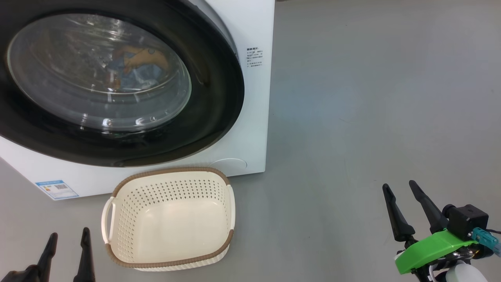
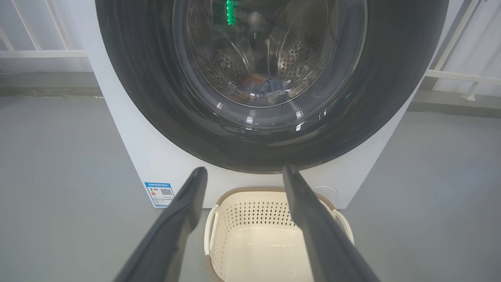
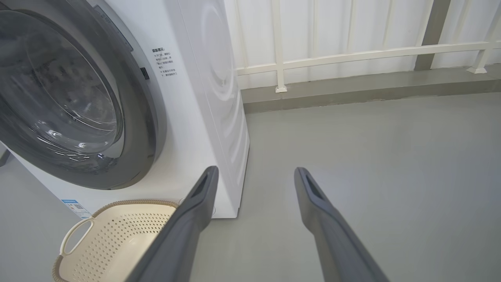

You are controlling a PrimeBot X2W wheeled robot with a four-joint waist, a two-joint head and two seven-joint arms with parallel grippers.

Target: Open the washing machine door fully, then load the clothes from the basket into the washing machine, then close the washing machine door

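Closest to the lens, the left gripper rises from the lower left of the head view, its 2 long dark fingers spread apart and grasping nothing. The right gripper sits at the lower right, above a bright green plastic wrist cover. Its 2 fingers are likewise released, with only the smooth grey floor behind them.

Between the grippers, nearer the left one, the small cream-white perforated plastic basket with a brown woven-look rim stands upright on the floor. It is just in front of the big white boxy front-loading washing machine. In the left wrist view the left gripper points over the basket toward the machine.

The large round washing machine door with a wide glossy black rim and clear domed glass is closed against the machine's front. Through the glass, the soft blue, orange and cream clothes lie inside the steel drum, low in it in the left wrist view.

A small blue label is stuck at the machine's lower front corner. The right wrist view shows the right gripper aimed past the machine's side at a white railing.
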